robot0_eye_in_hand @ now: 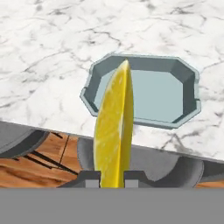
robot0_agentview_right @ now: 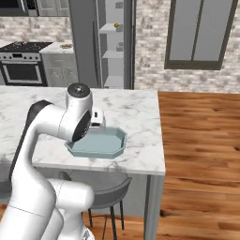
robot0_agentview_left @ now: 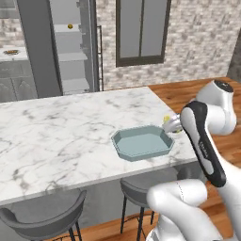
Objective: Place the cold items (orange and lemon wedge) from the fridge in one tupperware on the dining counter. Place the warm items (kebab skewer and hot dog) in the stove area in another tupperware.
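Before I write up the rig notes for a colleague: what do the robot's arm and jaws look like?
The arm is glossy white, built of rounded, tube-like segments. A long black band runs along one link, and a round dark cap with a silver rim tops a joint. The gripper ends in two small dark grey, blocky jaws. No loose cables or readable markings show.

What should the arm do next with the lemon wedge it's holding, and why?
Probably carry it forward over the octagonal container and lower before opening. The gripper is shut on the lemon wedge, and in the hand view the container on the dining counter lies ahead, with the wedge not yet over its inside.
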You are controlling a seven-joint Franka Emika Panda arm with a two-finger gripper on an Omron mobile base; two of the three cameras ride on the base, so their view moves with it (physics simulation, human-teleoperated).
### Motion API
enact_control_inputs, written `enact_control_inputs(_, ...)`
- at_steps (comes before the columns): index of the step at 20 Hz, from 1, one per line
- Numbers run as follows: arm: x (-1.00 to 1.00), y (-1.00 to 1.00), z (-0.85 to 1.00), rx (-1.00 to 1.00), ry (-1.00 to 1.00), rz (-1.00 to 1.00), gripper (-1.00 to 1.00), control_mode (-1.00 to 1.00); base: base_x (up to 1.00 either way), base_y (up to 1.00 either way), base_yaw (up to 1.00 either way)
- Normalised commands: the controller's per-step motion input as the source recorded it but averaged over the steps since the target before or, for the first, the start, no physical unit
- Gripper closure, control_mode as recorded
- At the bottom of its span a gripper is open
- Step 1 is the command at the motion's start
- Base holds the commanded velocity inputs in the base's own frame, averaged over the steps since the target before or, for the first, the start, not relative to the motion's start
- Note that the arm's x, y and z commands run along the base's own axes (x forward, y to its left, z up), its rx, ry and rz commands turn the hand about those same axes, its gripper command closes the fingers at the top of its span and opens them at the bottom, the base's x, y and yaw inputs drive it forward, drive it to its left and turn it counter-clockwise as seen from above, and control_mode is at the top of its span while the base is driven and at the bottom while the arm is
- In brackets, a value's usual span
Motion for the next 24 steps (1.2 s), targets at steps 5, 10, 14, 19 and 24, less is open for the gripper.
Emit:
enact_control_inputs(5,0.62,0.00,-0.67,-0.26,0.18,0.15,1.00,-1.00,0.00,0.00,0.00)
enact_control_inputs(10,0.41,0.00,-0.44,-0.06,0.06,0.03,1.00,-1.00,0.00,0.00,0.00)
enact_control_inputs(14,0.56,0.00,-0.46,-0.02,0.08,0.01,1.00,-1.00,0.00,0.00,0.00)
enact_control_inputs(19,0.59,0.00,-0.58,-0.04,0.02,0.04,1.00,-1.00,0.00,0.00,0.00)
enact_control_inputs(24,0.53,-0.01,-0.45,-0.01,0.01,0.03,1.00,-1.00,0.00,0.00,0.00)
